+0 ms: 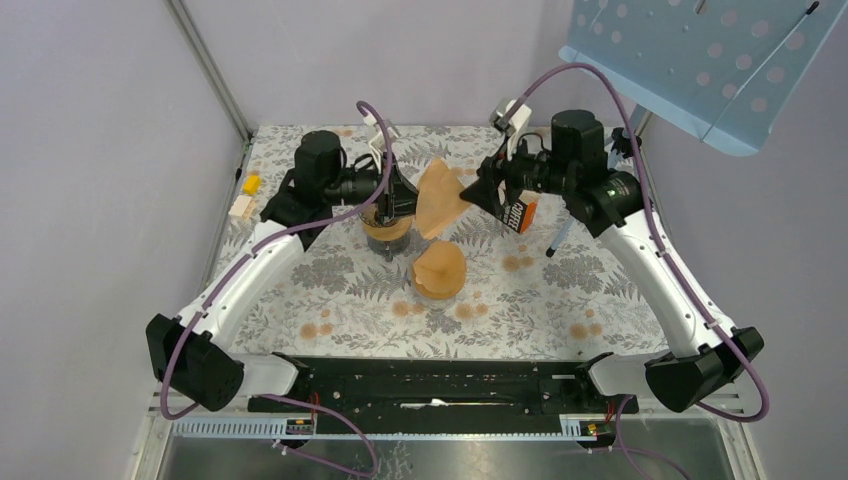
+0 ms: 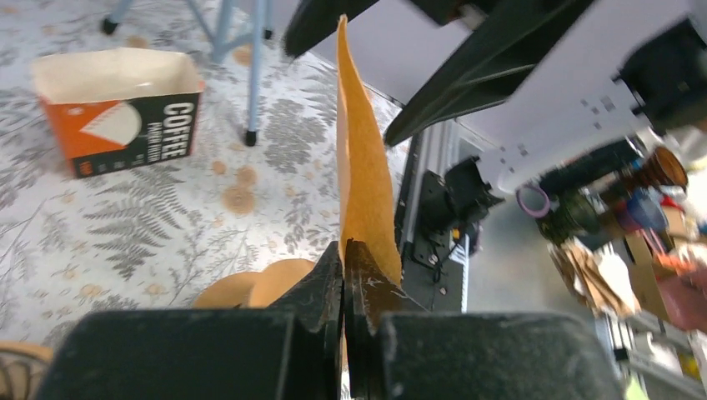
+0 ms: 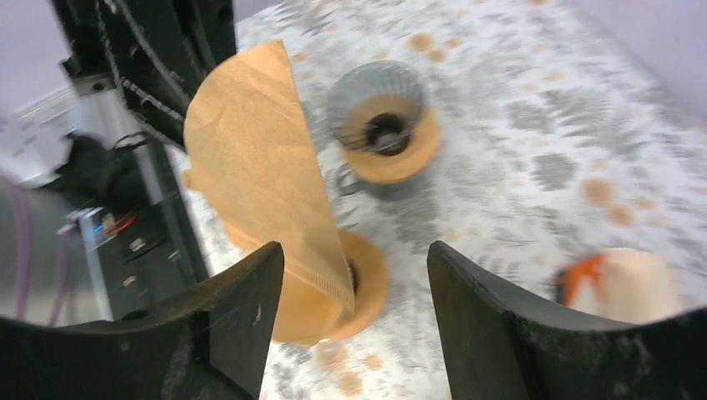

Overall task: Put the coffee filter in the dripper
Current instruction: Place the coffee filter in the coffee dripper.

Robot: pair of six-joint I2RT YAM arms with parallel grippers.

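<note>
Right now I see my left pincer (image 2: pixel 343 247) shut on an edge of the coffee filter (image 1: pixel 440 198), held upright mid-frame above the table (image 1: pixel 600 300). My right pincer (image 3: pixel 354 254) gapes open beside it. The dripper (image 1: pixel 386 232) sits just left of the filter.

The orange-and-black carton (image 2: pixel 117 125) reads "COFFEE" in white letters.

Pale lilac walls (image 1: pixel 100 150) close in a counter (image 1: pixel 600 290) covered with grey fern-print cloth (dotted with brownish blotches). An aluminium post (image 1: pixel 210 70) slants up at the back left corner, and a light-blue perforated panel (image 1: pixel 700 60) overhangs the upper right.
</note>
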